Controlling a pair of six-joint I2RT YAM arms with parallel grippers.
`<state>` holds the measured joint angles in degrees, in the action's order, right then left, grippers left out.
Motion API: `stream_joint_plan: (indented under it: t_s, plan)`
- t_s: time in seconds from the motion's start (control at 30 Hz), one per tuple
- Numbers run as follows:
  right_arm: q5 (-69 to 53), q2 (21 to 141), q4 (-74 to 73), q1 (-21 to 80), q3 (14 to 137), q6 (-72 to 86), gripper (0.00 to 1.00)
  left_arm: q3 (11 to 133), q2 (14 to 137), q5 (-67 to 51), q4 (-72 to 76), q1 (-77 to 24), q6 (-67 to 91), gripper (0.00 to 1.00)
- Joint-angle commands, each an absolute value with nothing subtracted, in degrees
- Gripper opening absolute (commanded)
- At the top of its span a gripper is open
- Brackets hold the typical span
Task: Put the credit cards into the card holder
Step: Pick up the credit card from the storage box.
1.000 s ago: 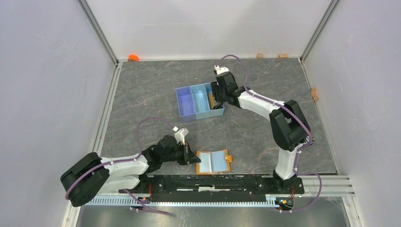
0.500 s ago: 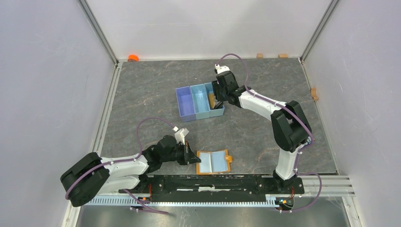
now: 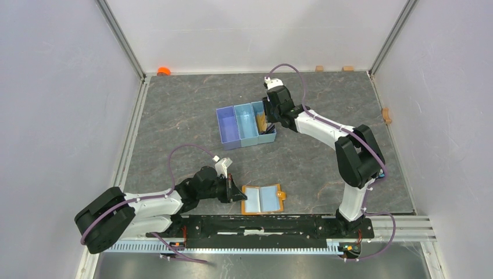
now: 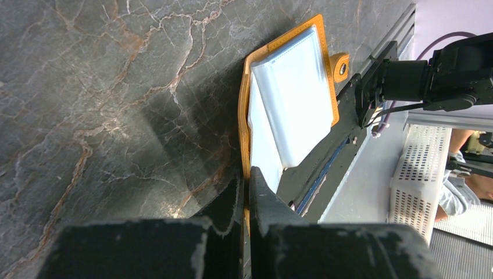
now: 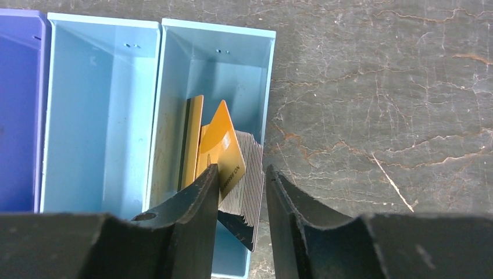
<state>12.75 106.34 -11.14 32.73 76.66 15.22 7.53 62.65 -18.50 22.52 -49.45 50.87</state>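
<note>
**A:** Nearest first: what is the left hand (image 4: 246,174) doing?

**B:** Its fingers are pressed together with no gap showing. They pinch the orange rim at the left end of the card holder (image 4: 296,87).

**A:** And how does the card holder lie?

**B:** It lies open and flat on the table (image 3: 174,116), just ahead of the arm bases, with its pale blue sleeves facing up. The clasp tab (image 4: 340,67) sticks out on the side away from the hand. I see no card in the sleeves.

**A:** Farther out?

**B:** A three-compartment tray (image 5: 99,116) sits mid-table. The right hand (image 5: 241,170) points down into its rightmost compartment.

**A:** How wide is it?

**B:** It is partly open, with a clear gap between the fingers. The credit cards (image 5: 224,148) stand in that compartment. One gold card is tilted corner-up, another leans on edge beside it, and there is a grey stack with a black card lower down. The tilted gold card and the grey stack sit in the gap. One fingertip overlaps the gold card's lower edge. I can't tell whether the other finger touches the stack, and nothing is lifted.

**A:** What differs from a second ago?

**B:** From above, the right hand sits a touch farther back over the same compartment, and its forearm has shifted with it. The left hand and the card holder are where they were.
</note>
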Motion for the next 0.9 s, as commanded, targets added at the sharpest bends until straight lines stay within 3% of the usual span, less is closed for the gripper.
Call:
stream_joint_plan:
  t_s: [0.0,0.3,0.87]
  plan:
    - [13.3,104.1,-8.5,32.3,77.4,14.1,0.38,7.2,63.0,-19.6,24.5,-49.1,50.2,0.02]
    - [10.9,104.1,-4.7,32.3,75.8,14.9,0.25,7.0,62.9,-19.5,24.4,-49.1,50.4,0.02]
    - [7.1,105.7,-1.5,32.4,74.8,17.2,0.14,6.4,62.2,-19.2,24.1,-49.1,50.9,0.02]
